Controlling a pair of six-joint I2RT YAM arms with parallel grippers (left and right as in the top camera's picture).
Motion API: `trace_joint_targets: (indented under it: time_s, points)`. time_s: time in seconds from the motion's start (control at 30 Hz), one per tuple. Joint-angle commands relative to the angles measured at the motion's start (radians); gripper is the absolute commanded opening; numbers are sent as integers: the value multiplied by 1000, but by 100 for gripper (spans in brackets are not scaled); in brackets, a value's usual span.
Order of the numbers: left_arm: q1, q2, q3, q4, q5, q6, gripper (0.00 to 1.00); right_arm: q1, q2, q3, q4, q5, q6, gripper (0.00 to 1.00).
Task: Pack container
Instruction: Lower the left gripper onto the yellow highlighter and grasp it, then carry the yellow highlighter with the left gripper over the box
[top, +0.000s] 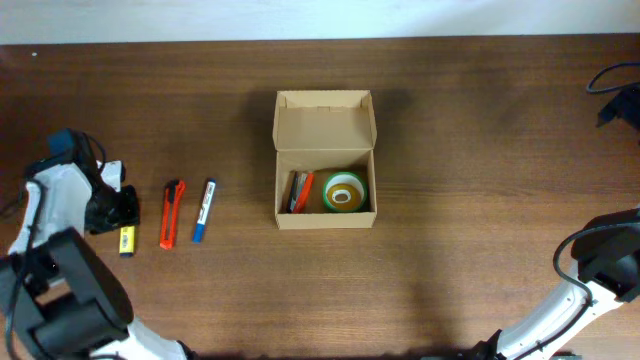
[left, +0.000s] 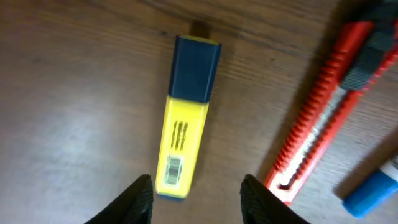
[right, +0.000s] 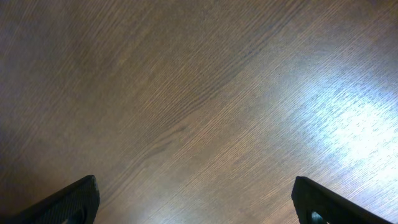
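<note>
Left gripper (left: 196, 194) straddles the yellow highlighter (left: 186, 124), jaws part-open, holding nothing; right gripper (right: 196, 202) gapes wide. Box (top: 324, 221) sits mid-table, lid up, tape (top: 345, 192) inside; I've highlighter, red knife (top: 172, 213), blue marker (top: 204, 209) left to pack.

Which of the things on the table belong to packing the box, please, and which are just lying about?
For the job: the cardboard box, lid open, holding a tape roll and a red-orange tool; the yellow highlighter, red utility knife and blue marker lying left of it, not yet packed.

Lying about: nothing.
</note>
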Motion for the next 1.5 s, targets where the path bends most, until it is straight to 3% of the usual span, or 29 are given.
trace_joint_targets:
  time_s: [0.0,0.27,1.23,1.33,1.47]
  points:
    - [8,47,56,-6,17,83,41,-1,-28,-3,0,6,2,99]
    - [9,79,100,7,-13,150,40,-1,-28,-3,0,5,2,99]
    - [31,231,100,16,45,145,39,-1,-28,-3,0,5,2,99]
    - [31,231,100,19,45,138,31,-1,-28,-3,0,5,2,99]
    - [31,231,102,19,74,136,5,-1,-28,-3,0,5,2,99]
